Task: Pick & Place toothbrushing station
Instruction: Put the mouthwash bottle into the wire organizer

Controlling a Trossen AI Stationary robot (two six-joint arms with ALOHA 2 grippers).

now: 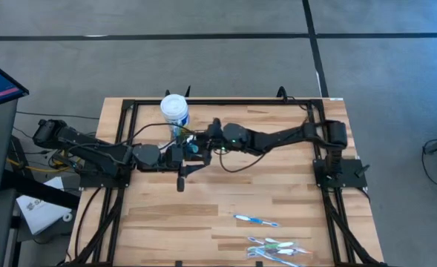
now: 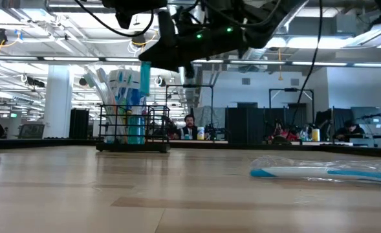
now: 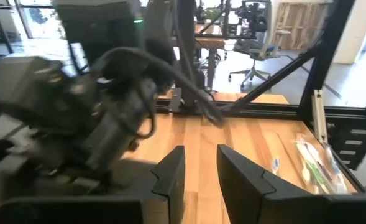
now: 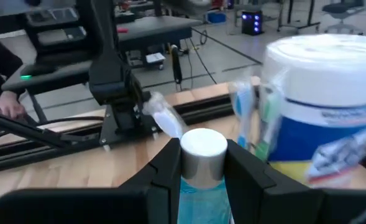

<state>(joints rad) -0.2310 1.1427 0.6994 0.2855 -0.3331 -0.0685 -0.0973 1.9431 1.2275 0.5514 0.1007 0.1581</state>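
Observation:
The black wire caddy (image 2: 133, 136) stands on its base on the table, with toothbrushes upright in it. It is in front of the white blue-labelled tub (image 1: 174, 110), and the arms mostly cover it in the high view (image 1: 182, 135). My right gripper (image 4: 202, 163) is over the caddy, shut on a blue bottle with a silver cap (image 4: 202, 152). My left gripper (image 3: 200, 167) is open and empty beside it, toward the table's near side (image 1: 182, 172). My right gripper pinches the blue bottle between its two fingers at the silver cap (image 4: 202, 167), the bottle's top end. The fingers slant down at it from the table's right side. The bottle stands upright; its blue body (image 2: 145, 71) hangs below the fingers, above the caddy.
Toothbrushes stand beside the tub (image 4: 324, 118) in the right wrist view (image 4: 245, 112). A loose blue toothbrush (image 1: 255, 219) and several packaged ones (image 1: 279, 248) lie near the table's near right edge. A black frame (image 1: 225, 102) runs round the table. People sit in the room behind (image 2: 189, 125).

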